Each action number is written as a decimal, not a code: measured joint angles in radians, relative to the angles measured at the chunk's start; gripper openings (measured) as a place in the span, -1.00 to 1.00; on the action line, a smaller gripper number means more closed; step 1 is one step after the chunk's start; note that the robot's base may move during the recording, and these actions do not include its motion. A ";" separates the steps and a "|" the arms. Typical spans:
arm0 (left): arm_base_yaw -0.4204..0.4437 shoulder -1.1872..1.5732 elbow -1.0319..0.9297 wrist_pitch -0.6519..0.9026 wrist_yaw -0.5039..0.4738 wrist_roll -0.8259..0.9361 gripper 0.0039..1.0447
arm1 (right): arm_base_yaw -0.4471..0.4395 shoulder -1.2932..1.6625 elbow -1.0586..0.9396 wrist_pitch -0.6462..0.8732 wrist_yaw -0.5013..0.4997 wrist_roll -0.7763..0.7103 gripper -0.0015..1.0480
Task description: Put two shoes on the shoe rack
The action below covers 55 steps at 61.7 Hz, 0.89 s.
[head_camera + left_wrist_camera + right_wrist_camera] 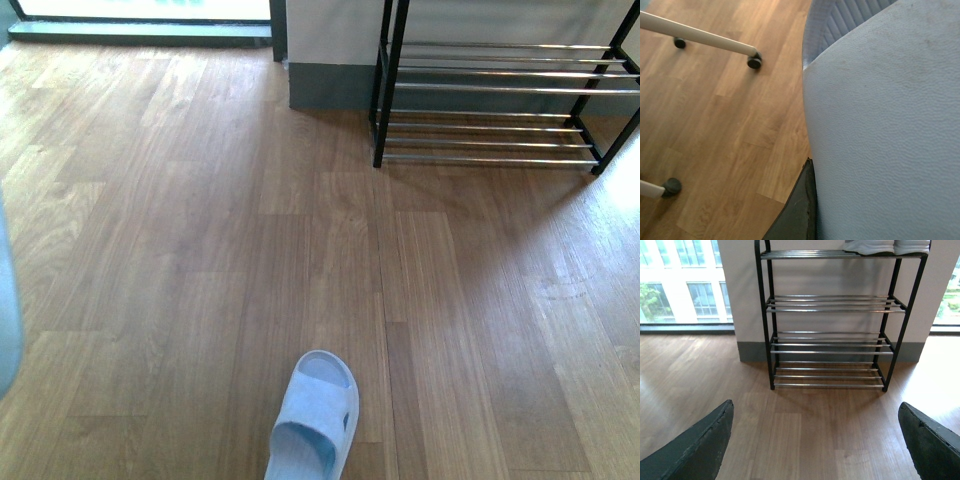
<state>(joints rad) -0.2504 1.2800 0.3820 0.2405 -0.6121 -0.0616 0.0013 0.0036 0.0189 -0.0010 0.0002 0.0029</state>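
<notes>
Low multi-tier shoe rack with black metal side frames and chrome rods (490,87) stands on the brown wood plank floor (180,250) against a white wall with grey skirting (330,85), ahead and to the right in the front view. One light blue foam slipper with open toe (315,415) lies flat on the floor at the near edge, toe toward the rack and well apart from it. A pale blue-grey blur (6,300) sits at the left edge, can't tell what it is. Left wrist view: a second light blue slipper with pebbled surface and ridged inner part (880,125) fills most of the picture, raised above the floor. One dark left finger (800,212) touches its edge and the other is hidden, but the left fingers clamp it. White tube legs on black castors (754,62) stand on the floor below. Right wrist view: the dark right fingers (695,450) are spread wide with nothing between them, facing the rack (832,342). Pale shoe soles (885,246) rest on its top tier, cut off by the frame. Windows (675,280) are beside the wall.
</notes>
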 joint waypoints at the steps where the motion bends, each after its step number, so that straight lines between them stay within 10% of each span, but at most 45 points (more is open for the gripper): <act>1: -0.019 -0.052 -0.014 -0.028 -0.022 -0.003 -0.97 | 0.000 0.000 0.000 0.000 0.000 0.000 0.82; 11: -0.147 -0.391 -0.077 -0.205 -0.171 -0.016 -0.97 | 0.000 0.000 0.000 0.000 0.000 0.000 0.82; 55: -0.151 -0.399 -0.082 -0.208 -0.177 -0.019 -0.97 | 0.000 0.001 0.000 0.002 0.000 0.000 0.82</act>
<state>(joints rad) -0.4015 0.8814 0.3004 0.0322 -0.7891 -0.0803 0.0013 0.0048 0.0193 0.0006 0.0006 0.0029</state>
